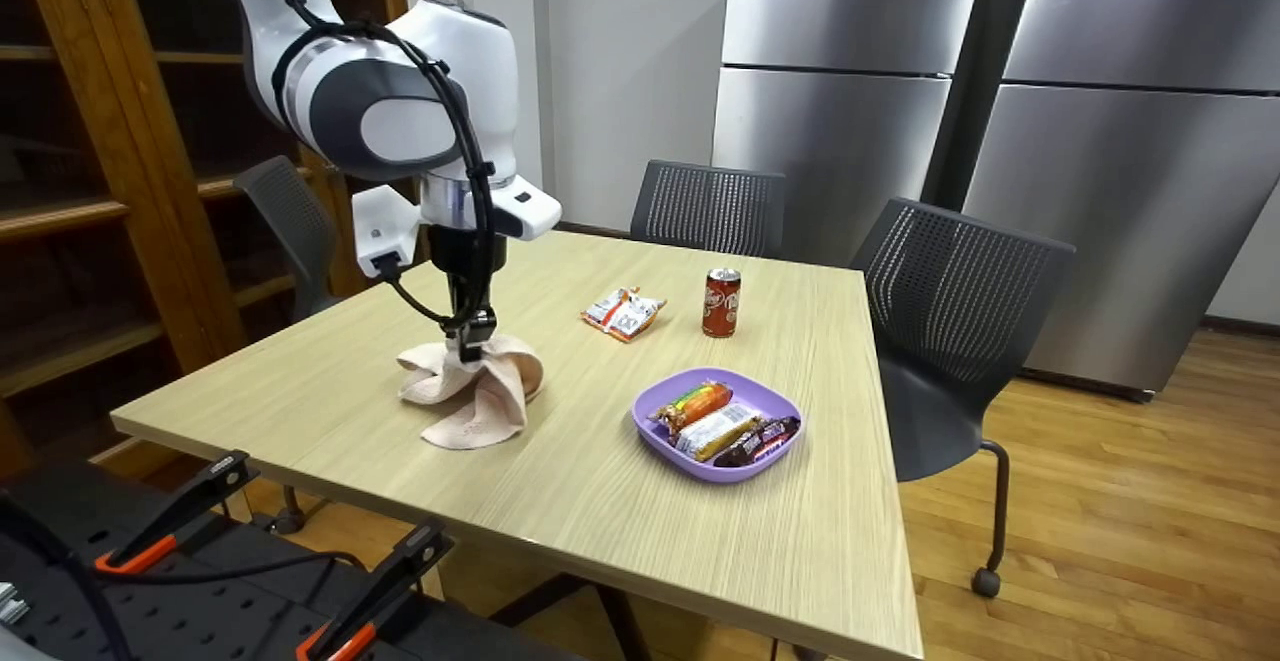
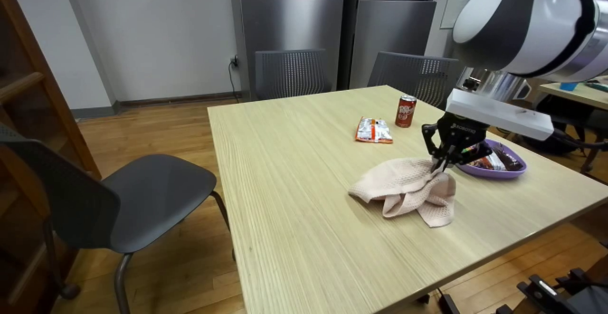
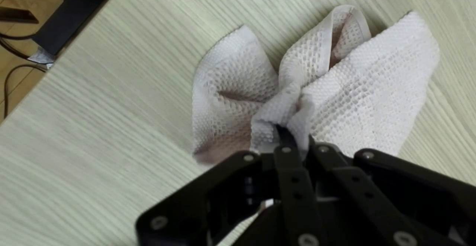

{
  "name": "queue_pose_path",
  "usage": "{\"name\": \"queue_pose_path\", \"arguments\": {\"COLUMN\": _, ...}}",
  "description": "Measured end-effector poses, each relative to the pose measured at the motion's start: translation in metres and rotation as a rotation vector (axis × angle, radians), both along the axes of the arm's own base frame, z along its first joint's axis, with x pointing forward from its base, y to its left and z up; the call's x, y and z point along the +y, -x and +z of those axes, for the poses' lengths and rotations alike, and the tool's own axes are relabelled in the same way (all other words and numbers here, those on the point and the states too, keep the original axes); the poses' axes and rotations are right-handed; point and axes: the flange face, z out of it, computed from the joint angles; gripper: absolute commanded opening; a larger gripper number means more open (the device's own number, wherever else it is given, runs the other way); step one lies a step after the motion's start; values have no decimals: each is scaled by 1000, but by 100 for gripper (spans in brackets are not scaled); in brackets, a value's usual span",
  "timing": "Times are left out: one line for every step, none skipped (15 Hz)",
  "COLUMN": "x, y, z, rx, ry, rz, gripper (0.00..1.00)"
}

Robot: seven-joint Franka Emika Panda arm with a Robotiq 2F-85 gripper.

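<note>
Pink cloth [image 3: 375,101], holey weave, bunched up on the pale wood table [image 1: 590,491]. My gripper [image 3: 297,141] is clamped on it, jaws together with a pinched-up fold caught between, tips pointing down. In the wrist view the folds fan out from my grip: broad flap to the right, curled loop at the top, smaller flap to the left. Outer parts rest on the tabletop; can't tell whether the bit right under my jaws touches it.

My arm [image 1: 400,91] comes down over the cloth in both exterior views, black cable strapped along it.

Next out: silver-and-orange snack bag [image 1: 624,314], lying down, apart from the cloth. Near it, not touching, dark red soda can [image 1: 721,303], upright. Purple tray [image 1: 760,396] also on the table, apart from the cloth, with wrapped snacks inside: an orange one [image 1: 698,401], a white-and-gold one [image 1: 718,429], dark brown ones [image 1: 755,443]. In an exterior view my gripper covers part of that tray.

Around the table: gray chair [image 1: 708,209] at the far edge, second chair [image 1: 960,311] to the right of the table in that view, another chair [image 2: 156,200] at the left in an exterior view. Black clamps [image 1: 180,516] with orange handles by the near edge. Background: steel fridges [image 1: 830,161], wooden cabinet [image 1: 75,71], wood floor [image 1: 1150,501].
</note>
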Motion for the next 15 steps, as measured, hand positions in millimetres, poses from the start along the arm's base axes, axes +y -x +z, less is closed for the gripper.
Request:
{"name": "queue_pose_path", "arguments": {"x": -4, "y": -1, "z": 4, "rx": -4, "ry": 9, "rz": 5, "gripper": 1}}
{"name": "queue_pose_path", "arguments": {"x": -9, "y": -3, "z": 8, "rx": -10, "ry": 17, "rz": 9, "gripper": 1}}
{"name": "queue_pose_path", "arguments": {"x": -12, "y": -4, "z": 12, "rx": -16, "ry": 25, "rz": 14, "gripper": 1}}
{"name": "queue_pose_path", "arguments": {"x": -16, "y": -6, "z": 16, "rx": -22, "ry": 34, "rz": 21, "gripper": 1}}
{"name": "queue_pose_path", "arguments": {"x": -20, "y": -8, "z": 20, "rx": -30, "ry": 42, "rz": 25, "gripper": 1}}
{"name": "queue_pose_path", "arguments": {"x": -24, "y": -10, "z": 24, "rx": -37, "ry": 48, "rz": 30, "gripper": 1}}
{"name": "queue_pose_path", "arguments": {"x": -27, "y": -13, "z": 28, "rx": -43, "ry": 53, "rz": 32, "gripper": 1}}
{"name": "queue_pose_path", "arguments": {"x": -31, "y": -16, "z": 32, "rx": -49, "ry": 57, "rz": 34, "gripper": 1}}
{"name": "queue_pose_path", "arguments": {"x": -34, "y": -19, "z": 35, "rx": -53, "ry": 58, "rz": 36, "gripper": 1}}
{"name": "queue_pose_path", "arguments": {"x": -36, "y": -23, "z": 37, "rx": -56, "ry": 58, "rz": 40, "gripper": 1}}
{"name": "queue_pose_path", "arguments": {"x": -38, "y": -26, "z": 40, "rx": -60, "ry": 58, "rz": 44, "gripper": 1}}
{"name": "queue_pose_path", "arguments": {"x": -41, "y": -30, "z": 43, "rx": -64, "ry": 57, "rz": 51, "gripper": 1}}
{"name": "queue_pose_path", "arguments": {"x": -43, "y": -34, "z": 46, "rx": -69, "ry": 58, "rz": 57, "gripper": 1}}
{"name": "queue_pose_path", "arguments": {"x": -45, "y": -37, "z": 48, "rx": -74, "ry": 58, "rz": 64, "gripper": 1}}
{"name": "queue_pose_path", "arguments": {"x": -47, "y": -41, "z": 51, "rx": -78, "ry": 58, "rz": 69, "gripper": 1}}
